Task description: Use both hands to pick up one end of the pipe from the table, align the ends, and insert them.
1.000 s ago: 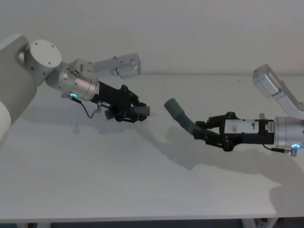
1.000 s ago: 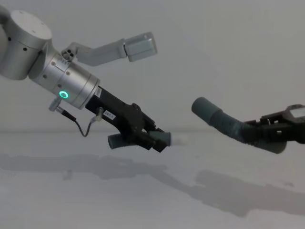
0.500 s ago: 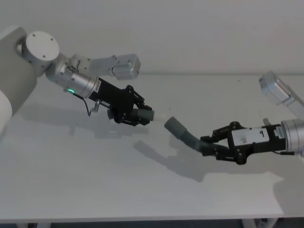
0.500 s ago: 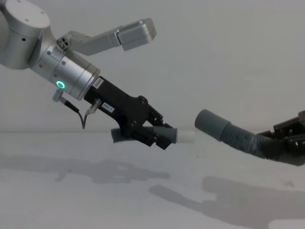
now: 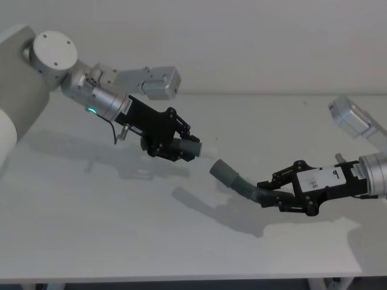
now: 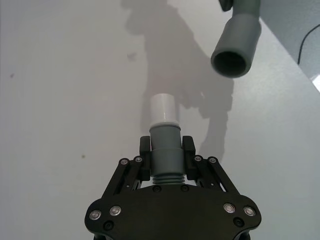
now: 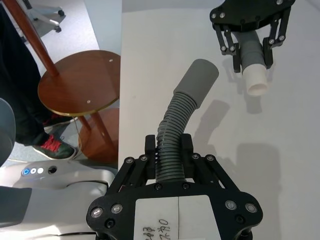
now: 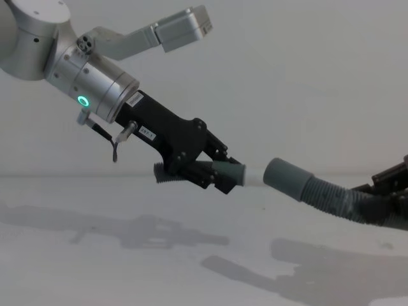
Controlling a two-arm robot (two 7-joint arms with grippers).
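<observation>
- Left black parallel-jaw gripper [image 5: 181, 147], centre-left of the head view, jaws clamped on the dark grey ribbed hose piece with whitish tip [image 6: 163, 131].
- Right black gripper [image 5: 270, 194], lower right, jaws clamped on the grey ribbed hose piece with wide cuff [image 5: 233, 177]; ends near, apart, above the matte white table [image 5: 121, 223].

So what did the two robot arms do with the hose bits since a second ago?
The left pincer carried its hose piece up and toward the other, and the right pincer lowered its ribbed hose piece. The whitish tip and the grey cuff opening now almost meet, where a wide gap lay before; they are not yet joined. Both pincers stay shut on their pieces, above the white table.
</observation>
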